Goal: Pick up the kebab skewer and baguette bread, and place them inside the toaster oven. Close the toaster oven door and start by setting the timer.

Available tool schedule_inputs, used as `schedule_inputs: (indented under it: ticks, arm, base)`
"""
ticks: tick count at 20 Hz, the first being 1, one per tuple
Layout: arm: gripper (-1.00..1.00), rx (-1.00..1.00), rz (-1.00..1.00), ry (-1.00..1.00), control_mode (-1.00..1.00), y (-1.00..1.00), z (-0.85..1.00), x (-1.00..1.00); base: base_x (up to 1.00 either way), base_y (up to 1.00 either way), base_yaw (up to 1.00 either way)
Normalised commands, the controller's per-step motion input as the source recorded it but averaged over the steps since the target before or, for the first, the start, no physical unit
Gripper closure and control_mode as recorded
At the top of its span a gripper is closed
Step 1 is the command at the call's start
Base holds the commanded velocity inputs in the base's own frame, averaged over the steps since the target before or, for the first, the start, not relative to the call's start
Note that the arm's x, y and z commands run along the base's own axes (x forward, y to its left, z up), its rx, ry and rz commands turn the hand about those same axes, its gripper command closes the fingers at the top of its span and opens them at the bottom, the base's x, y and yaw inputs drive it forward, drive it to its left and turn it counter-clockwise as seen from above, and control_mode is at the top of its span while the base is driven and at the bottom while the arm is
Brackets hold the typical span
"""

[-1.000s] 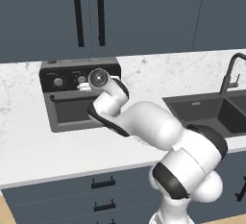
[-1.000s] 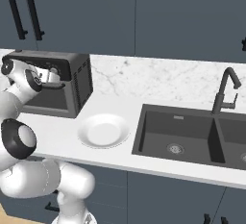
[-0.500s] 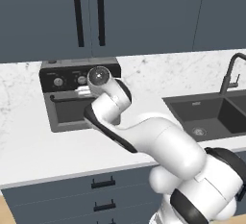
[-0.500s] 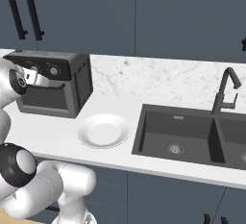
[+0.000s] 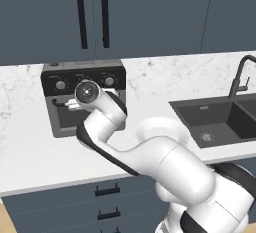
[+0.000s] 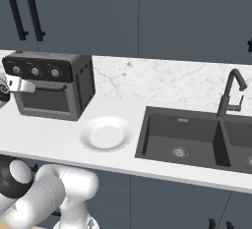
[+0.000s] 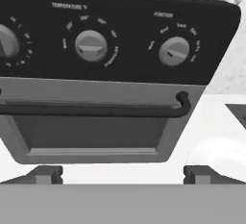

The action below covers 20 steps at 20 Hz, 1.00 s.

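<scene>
The toaster oven (image 5: 62, 83) stands at the back left of the counter, its door (image 5: 65, 121) shut. My gripper (image 5: 71, 105) hovers just in front of the door's black bar handle (image 7: 91, 110), open and holding nothing. In the hand view my gripper (image 7: 122, 175) faces the door's glass window (image 7: 91, 134), with three round knobs (image 7: 90, 45) on the black panel above. From the right the gripper (image 6: 20, 85) shows at the oven's (image 6: 83, 83) front left. The kebab skewer and the baguette bread are out of view.
A white plate (image 6: 106, 133) lies on the marble counter to the right of the oven. Further right is a dark sink (image 6: 197, 134) with a black faucet (image 6: 231, 93). Dark cabinets with black handles (image 5: 92, 14) hang above.
My hand has swung left and a little lower across the oven's front, from the right knob toward the door handle. The door stays shut and the jaws stay open.
</scene>
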Motion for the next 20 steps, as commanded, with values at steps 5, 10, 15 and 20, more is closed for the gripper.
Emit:
schedule_inputs:
  ticks: [5, 10, 15, 20]
  arm:
    - [-1.00, -0.06, 0.00, -0.24, -1.00, 0.59, 0.00, -0.01]
    - [-1.00, 0.01, 0.00, -0.23, -1.00, 0.39, 0.00, 0.04]
    - [-1.00, 0.12, 0.00, -0.16, -1.00, 0.11, 0.15, 0.00]
    - [-1.00, 0.12, 0.07, -0.18, -1.00, 0.00, 0.33, -0.05]
  base:
    - [0.00, 0.00, 0.00]
    - [0.00, 0.00, 0.00]
    - [0.00, 0.00, 0.00]
    - [0.00, 0.00, 0.00]
